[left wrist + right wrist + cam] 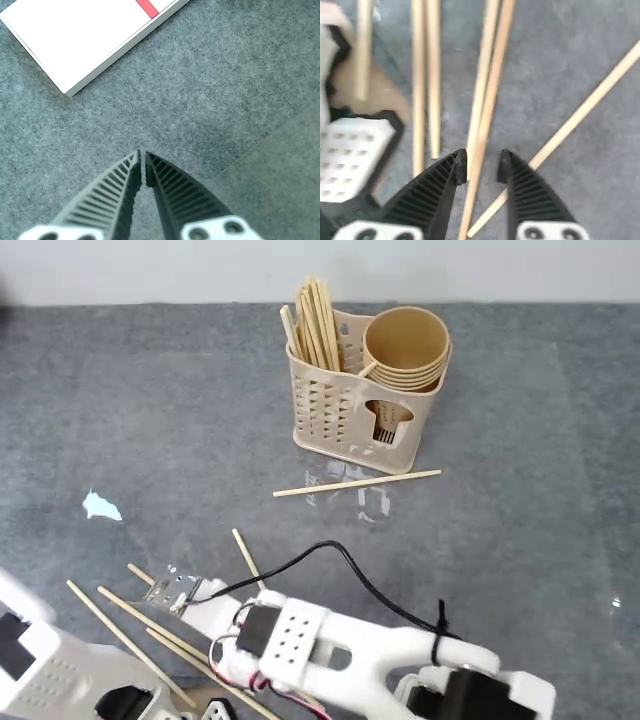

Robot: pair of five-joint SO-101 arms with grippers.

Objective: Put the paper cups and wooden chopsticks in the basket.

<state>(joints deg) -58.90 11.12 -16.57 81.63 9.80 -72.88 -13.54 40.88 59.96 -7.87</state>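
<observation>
The beige basket (352,410) stands at the back of the mat with several wooden chopsticks (318,325) upright in one compartment and a stack of paper cups (406,345) in the other. One chopstick (357,483) lies just in front of the basket. Several loose chopsticks (140,625) lie at the front left. My right gripper (482,161) is open low over them, with one chopstick of a pair (487,90) running between its fingers; its tip (168,588) is among those sticks. My left gripper (143,159) is shut on nothing above bare mat.
A chopstick (248,558) lies beside the right arm's black cable (340,560). A blue scrap (100,506) sits at the left. A white board with a red stripe (90,35) lies beyond the left gripper. The left arm's base (45,670) occupies the front left corner.
</observation>
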